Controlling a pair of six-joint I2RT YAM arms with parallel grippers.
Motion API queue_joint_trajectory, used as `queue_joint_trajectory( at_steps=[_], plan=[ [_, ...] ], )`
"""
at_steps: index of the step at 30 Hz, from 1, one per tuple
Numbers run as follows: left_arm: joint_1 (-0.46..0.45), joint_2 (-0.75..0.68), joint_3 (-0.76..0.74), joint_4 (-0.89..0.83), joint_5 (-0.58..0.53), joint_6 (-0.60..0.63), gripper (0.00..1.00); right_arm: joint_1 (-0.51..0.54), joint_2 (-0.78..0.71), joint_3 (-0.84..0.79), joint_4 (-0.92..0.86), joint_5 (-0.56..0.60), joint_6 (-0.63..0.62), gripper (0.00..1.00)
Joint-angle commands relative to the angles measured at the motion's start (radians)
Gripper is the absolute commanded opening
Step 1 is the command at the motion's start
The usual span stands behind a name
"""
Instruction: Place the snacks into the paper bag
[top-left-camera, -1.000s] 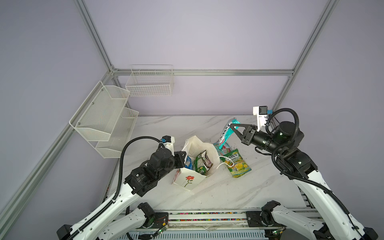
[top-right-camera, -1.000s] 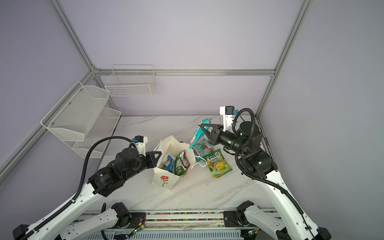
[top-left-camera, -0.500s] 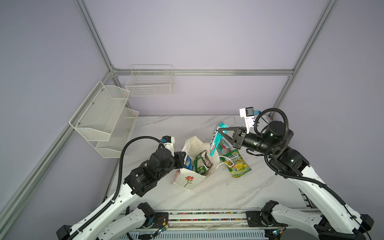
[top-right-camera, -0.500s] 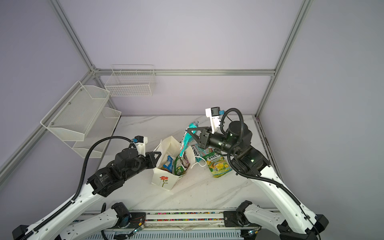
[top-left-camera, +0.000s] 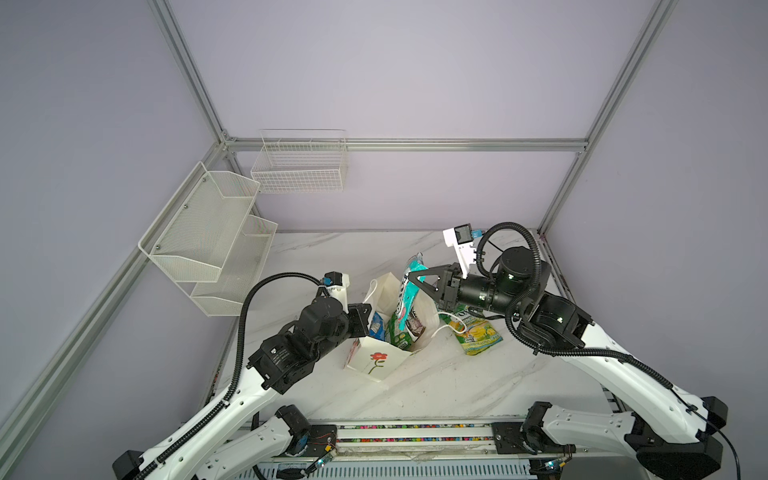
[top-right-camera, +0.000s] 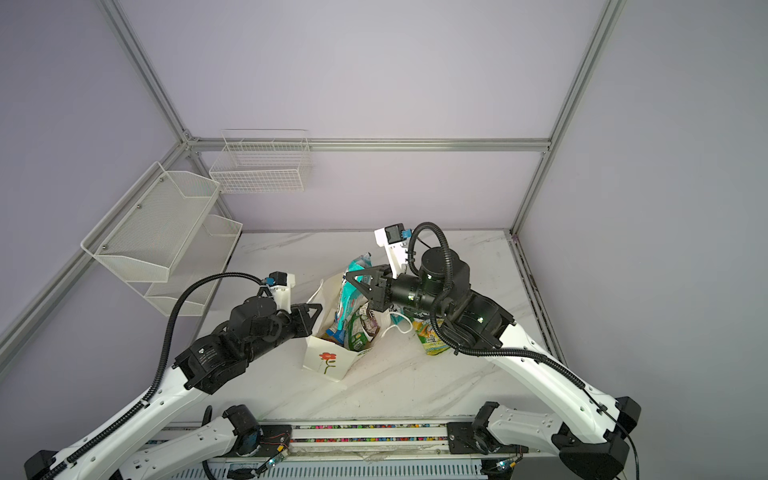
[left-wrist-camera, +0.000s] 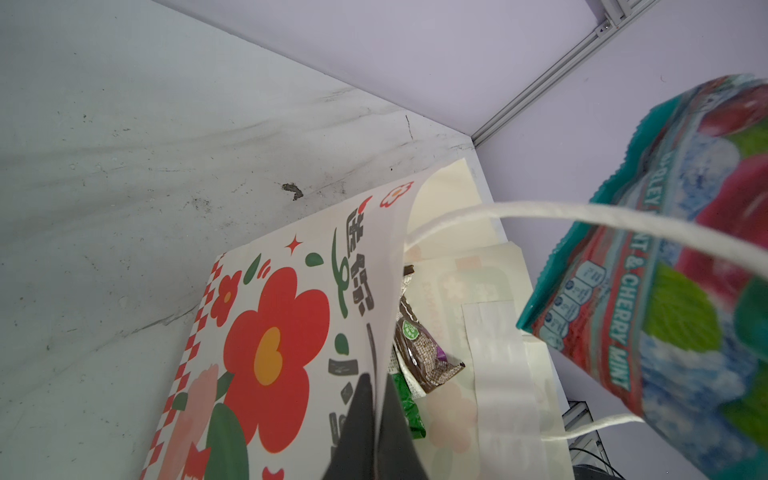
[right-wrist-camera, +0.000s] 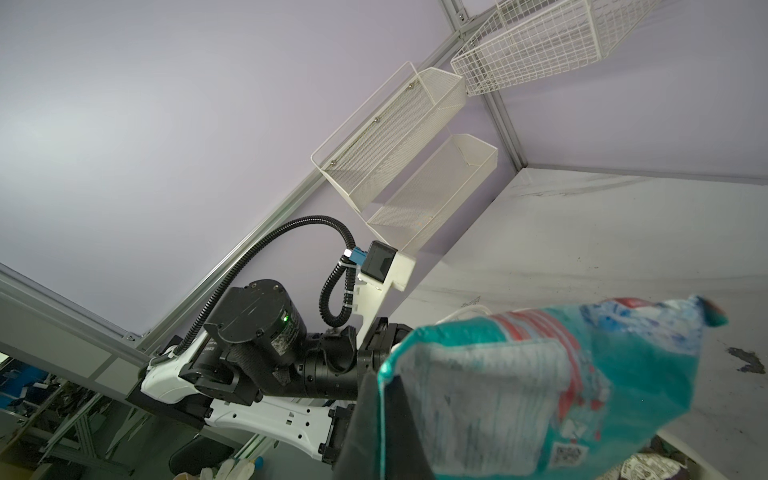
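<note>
Right gripper (top-left-camera: 410, 277), clamped on teal pouch (top-left-camera: 409, 301), has swung from beside the paper bag (top-left-camera: 376, 359) to over its mouth; left gripper (left-wrist-camera: 376, 419) pinches the rim; I'd release next

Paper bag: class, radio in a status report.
Left pincer shut on paper bag rim. Right pincer shut on teal packet at bag mouth. Green packet on table. Cord handle near mouth.

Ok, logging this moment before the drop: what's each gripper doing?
Left gripper: closed, pinching the paper bag wall.
Right gripper: closed, holding the teal pouch.
</note>
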Motion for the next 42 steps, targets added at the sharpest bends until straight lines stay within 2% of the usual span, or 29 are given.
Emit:
queue_joint_trajectory(
  at_steps=[1, 25, 42],
  plan=[
    [0.004, -0.010, 0.084, -0.063, 0.001, 0.026, 0.00, 0.018, 0.000, 0.031, 0.068, 0.022, -0.019, 0.00],
    [0.004, -0.035, 0.085, -0.087, -0.010, 0.034, 0.00, 0.099, 0.075, 0.013, 0.130, 0.045, 0.002, 0.00],
    [0.006, -0.045, 0.084, -0.097, -0.014, 0.036, 0.00, 0.112, 0.096, -0.023, 0.155, 0.049, 0.010, 0.00]
  ],
)
